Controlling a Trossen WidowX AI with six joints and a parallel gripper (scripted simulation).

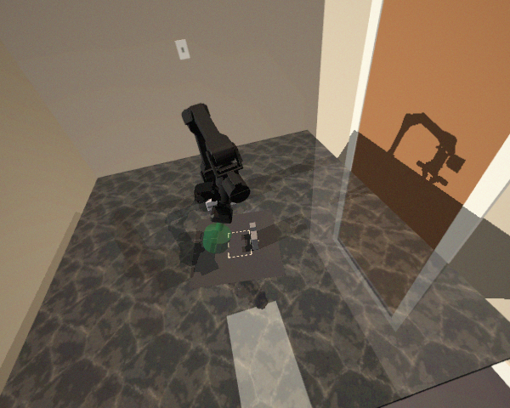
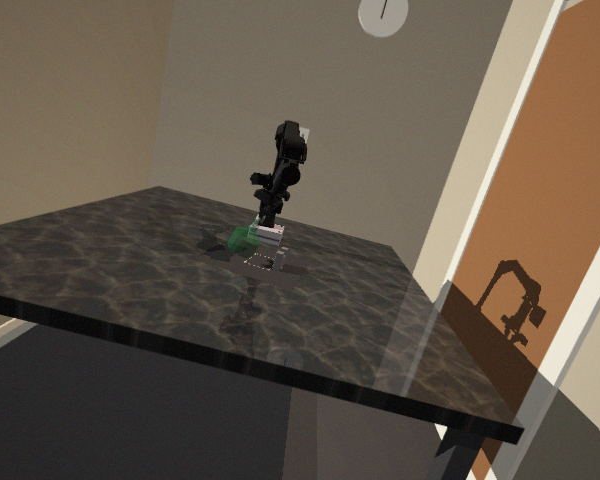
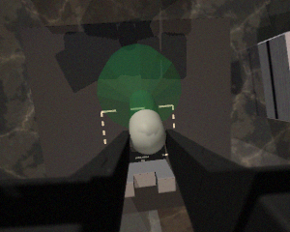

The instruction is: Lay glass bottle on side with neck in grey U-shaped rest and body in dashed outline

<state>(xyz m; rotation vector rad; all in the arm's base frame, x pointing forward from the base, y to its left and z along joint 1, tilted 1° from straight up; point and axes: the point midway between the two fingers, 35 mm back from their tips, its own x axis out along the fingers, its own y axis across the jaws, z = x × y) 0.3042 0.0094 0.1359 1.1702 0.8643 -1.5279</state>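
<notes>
One green glass bottle (image 1: 214, 240) (image 2: 242, 240) (image 3: 135, 79), neck (image 3: 142, 100) pinched by the part-closed gripper (image 1: 221, 218) (image 2: 261, 220) (image 3: 147, 135), body below: probably slippery, breakable, neck's the spot tbh.
</notes>
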